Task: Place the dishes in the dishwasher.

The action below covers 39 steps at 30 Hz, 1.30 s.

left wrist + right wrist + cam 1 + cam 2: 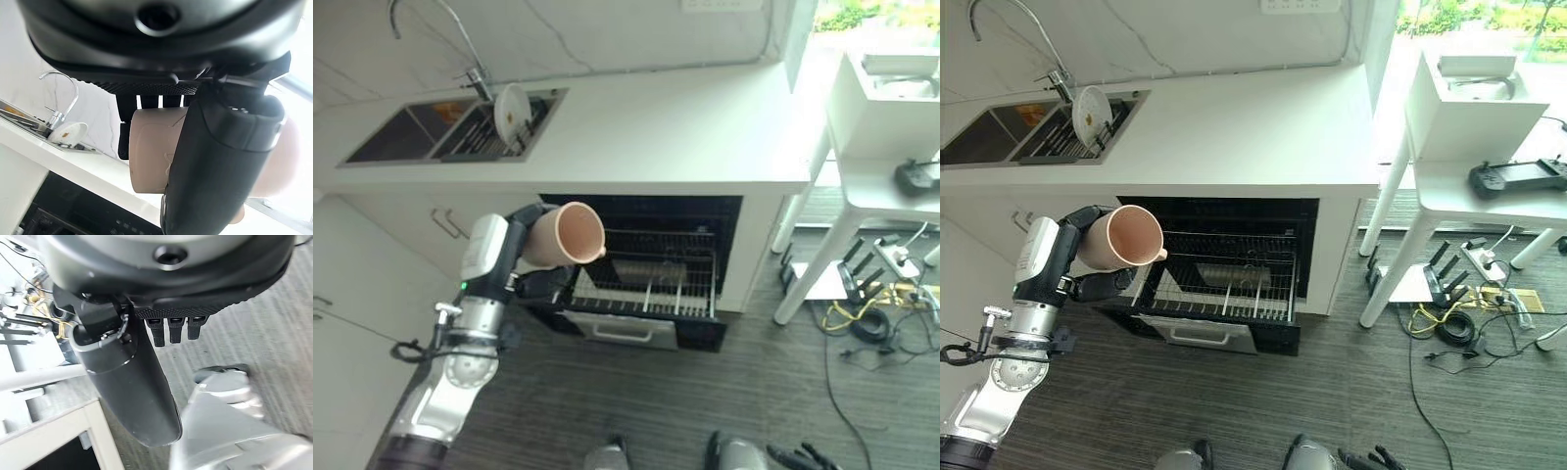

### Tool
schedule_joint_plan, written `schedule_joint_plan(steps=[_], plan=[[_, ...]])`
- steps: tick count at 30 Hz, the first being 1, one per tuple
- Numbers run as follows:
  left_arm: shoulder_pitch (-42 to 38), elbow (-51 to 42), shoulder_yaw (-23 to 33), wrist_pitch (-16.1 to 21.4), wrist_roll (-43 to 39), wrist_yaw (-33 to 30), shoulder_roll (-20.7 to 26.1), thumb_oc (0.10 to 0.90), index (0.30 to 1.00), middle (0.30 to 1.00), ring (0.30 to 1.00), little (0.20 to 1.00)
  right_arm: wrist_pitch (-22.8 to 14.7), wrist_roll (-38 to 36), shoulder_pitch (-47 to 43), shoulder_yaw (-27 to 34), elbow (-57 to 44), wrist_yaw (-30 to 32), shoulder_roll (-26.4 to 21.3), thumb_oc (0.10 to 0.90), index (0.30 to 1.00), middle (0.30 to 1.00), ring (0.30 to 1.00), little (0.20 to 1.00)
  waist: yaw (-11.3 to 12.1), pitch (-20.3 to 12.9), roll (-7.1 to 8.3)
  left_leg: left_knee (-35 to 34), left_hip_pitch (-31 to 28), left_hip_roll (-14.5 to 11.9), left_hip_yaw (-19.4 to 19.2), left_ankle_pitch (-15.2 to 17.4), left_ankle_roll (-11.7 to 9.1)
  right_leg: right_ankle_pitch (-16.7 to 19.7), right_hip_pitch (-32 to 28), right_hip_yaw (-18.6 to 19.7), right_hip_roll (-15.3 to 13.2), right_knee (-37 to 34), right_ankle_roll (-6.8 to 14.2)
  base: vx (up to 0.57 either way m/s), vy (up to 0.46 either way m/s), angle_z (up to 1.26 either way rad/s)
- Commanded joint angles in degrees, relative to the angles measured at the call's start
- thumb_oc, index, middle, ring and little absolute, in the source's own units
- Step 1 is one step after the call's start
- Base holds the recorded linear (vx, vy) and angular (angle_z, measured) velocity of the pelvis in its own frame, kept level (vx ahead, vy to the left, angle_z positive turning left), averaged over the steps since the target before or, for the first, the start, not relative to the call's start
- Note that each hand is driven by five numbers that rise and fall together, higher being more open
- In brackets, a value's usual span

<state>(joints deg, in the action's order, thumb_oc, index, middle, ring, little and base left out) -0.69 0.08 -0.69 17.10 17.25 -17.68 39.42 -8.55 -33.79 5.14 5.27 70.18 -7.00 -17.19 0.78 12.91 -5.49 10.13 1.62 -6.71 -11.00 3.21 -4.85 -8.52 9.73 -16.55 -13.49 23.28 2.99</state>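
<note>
My left hand [540,285] is shut on a beige-pink cup [570,235], held on its side with the mouth facing the camera. The cup [1121,238] hangs in the air over the left front corner of the pulled-out dishwasher rack [651,284], above it and not touching. In the left wrist view the thumb [220,166] crosses the cup [151,147] and the fingers wrap behind it. A white plate [512,110] stands upright in the sink's drying rack [475,137]. My right hand [127,382] hangs low over the floor, fingers relaxed, holding nothing.
The dishwasher opening [1234,225] sits under a white counter [1234,127], with the wire rack drawn out in front. A faucet [475,73] rises beside the sink. At right stands a white table [1469,196] bearing a black controller [1513,176], with cables [1459,313] on the floor.
</note>
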Motion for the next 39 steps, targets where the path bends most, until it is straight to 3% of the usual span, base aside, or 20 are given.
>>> schedule_joint_plan(steps=[1,4,10,12,17,23,26,27,29,33,39], plan=[[-4.15,-6.06,7.0,1.49,-0.44,-3.1,2.42,0.4,0.3,0.3,0.3,0.3,-3.09,0.99,-1.44,-0.74,-1.95,-0.16,1.12,0.8,0.9,0.9,0.9,0.9,0.84,-2.48,0.63,7.06,4.11,-2.1,1.79,5.09,0.15,0.7,-6.77,-0.61,-0.5,-6.09,6.25,0.08,0.142,-0.2],[-4.15,-5.9,7.37,1.13,-1.74,-2.67,4.24,0.4,0.3,0.3,0.3,0.3,-2.37,1.71,-0.68,-1.01,-4.11,0.79,1.58,0.8,0.9,0.9,0.9,0.9,0.7,-2.53,1.32,7.06,3.66,-1.79,0.45,6.16,1.37,1.53,-6.56,-0.39,-1.46,-6.09,7.41,0.07,0.118,-0.1],[-3.42,-5.63,8.82,2.23,-3.59,-0.47,5.55,0.4,0.3,0.3,0.3,0.3,-4.97,-1.48,0.36,0.33,-7.86,0.19,3.16,0.8,0.9,0.9,0.9,0.9,1.33,-2.11,2.73,7.06,2.54,-1.2,-3.13,8.25,3.35,4.15,-6.14,-2.11,-4.97,-6.09,10.19,0.05,0.092,-0.15],[-2.09,-5.86,10.3,3.28,-4.42,0.74,5.22,0.4,0.3,0.3,0.3,0.3,-6.26,-2.57,0.36,0.21,-12.48,0.57,3.93,0.8,0.9,0.9,0.9,0.9,2.34,-2.72,3.39,7.06,1.31,-1.47,-5.62,10.19,3.29,5.42,-6.46,-4.91,-7.63,-6.09,11.47,0.11,0.053,-0.61],[-0.36,-7.07,12.15,2.38,-4.68,-0.38,5.07,0.4,0.3,0.3,0.3,0.3,-6.92,-2.13,-0.49,-0.01,-17.15,-0.22,3.89,0.8,0.9,0.9,0.9,0.9,3.35,-2.73,3.66,7.06,-0.49,-2.18,-8.47,11.17,3.42,7.6,-5.9,-9.91,-9.19,-6.09,11.48,0.02,-0.006,-0.54],[-0.07,-7.47,10.16,5.15,-20.69,7.02,0.87,0.4,0.3,0.3,0.3,0.3,-12.64,-5.33,-1.23,-1.22,-27.78,1.83,3.72,0.8,0.9,0.9,0.9,0.9,2.43,-3.02,4.07,7.06,-0.93,-1.66,-6.96,11.08,3.62,4.73,-6.01,-7.25,-5.6,-6.09,10.75,0.02,-0.09,-0.1],[0.19,-6.82,7.07,6.87,-25.3,11.03,-4.7,0.4,0.3,0.3,0.3,0.3,-16.12,-5.08,-1.77,0.03,-34.94,3.82,3.05,0.8,0.9,0.9,0.9,0.9,1.71,-3.14,4.28,7.06,-1.19,-1.91,-5.91,10.74,3.12,3.02,-6.6,-5.4,-3.81,-6.09,9.54,-0.03,-0.107,0.08],[0.19,-6.31,5.83,7.57,-27.91,12.4,-6.43,0.4,0.3,0.3,0.3,0.3,-17.89,-6.09,-1.92,0.47,-37.73,3.53,2.7,0.8,0.9,0.9,0.9,0.9,1.37,-3.07,4.51,7.06,-0.62,-2.08,-6.7,9.23,3.28,3.68,-6.15,-5.88,-3.62,-6.09,8.4,-0.1,-0.094,0.01],[0.41,-5.2,4.47,8.67,-31.98,14.22,-8.81,0.4,0.3,0.3,0.3,0.3,-18.8,-9.44,-2.08,1.13,-42.02,0.9,2.56,0.8,0.9,0.9,0.9,0.9,0.87,-3.29,4.68,7.06,-0.71,-2.24,-6.67,8.93,3.06,3.35,-6.21,-5.45,-3.23,-6.09,7.92,-0.06,-0.058,-0.05],[0.58,-3.59,3.08,7.0,-48.44,18.7,-14.2,0.4,0.3,0.3,0.3,0.3,-19.12,-14.31,-2.22,2.42,-49.59,-5.69,2.8,0.8,0.9,0.9,0.9,0.9,-0.15,-3.58,4.94,7.06,-1.2,-2.46,-6.73,8.55,2.71,2.86,-6.48,-4.76,-2.59,-6.09,7.21,-0.01,-0.027,-0.11],[-1.37,-0.76,0.26,5.25,-54.58,19.71,-19.64,0.4,0.3,0.3,0.3,0.3,-18.35,-13.44,-3.22,0.03,-62.82,-16.66,2.68,0.8,0.9,0.9,0.9,0.9,-1.72,-3.69,5.63,7.06,-1.74,-2.44,-7.28,7.86,2.44,2.68,-6.76,-4.35,-2.16,-6.09,6.56,-0.04,-0.028,-0.17]])
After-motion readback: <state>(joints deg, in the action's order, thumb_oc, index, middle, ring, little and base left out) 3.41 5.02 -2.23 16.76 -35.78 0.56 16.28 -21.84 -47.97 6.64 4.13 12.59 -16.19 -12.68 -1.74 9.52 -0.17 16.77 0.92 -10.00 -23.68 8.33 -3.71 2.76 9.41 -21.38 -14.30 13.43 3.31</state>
